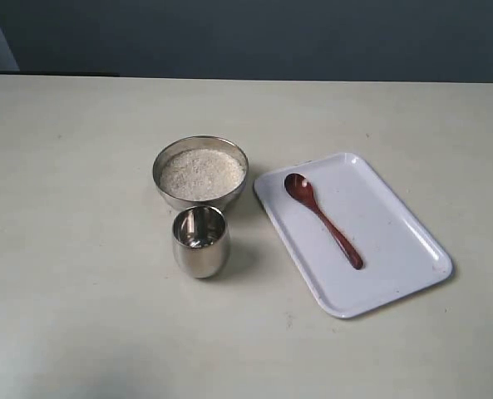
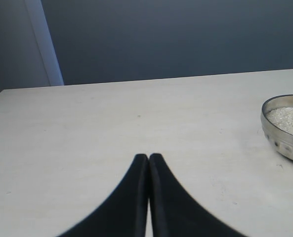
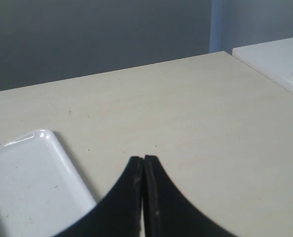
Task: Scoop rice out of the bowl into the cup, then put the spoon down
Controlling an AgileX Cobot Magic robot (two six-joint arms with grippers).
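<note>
Matte black left fingers point(image 2: 129, 202) and right fingers point(image 3: 124, 202), curved, tapering to blunt tips.

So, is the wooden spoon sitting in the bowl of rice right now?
No, the spoon lies on the white tray, beside the bowl and clear of the rice.

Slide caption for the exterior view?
Steel bowl of rice beside the cup; spoon lying on the white tray.

Muted tones, one dark accent
Reddish-brown spoon point(image 1: 327, 224); white tray point(image 1: 387, 216); silver steel bowl point(image 1: 200, 140) and cup point(image 1: 200, 258); white speckled rice point(image 1: 201, 173); cream table point(image 1: 71, 249).
</note>
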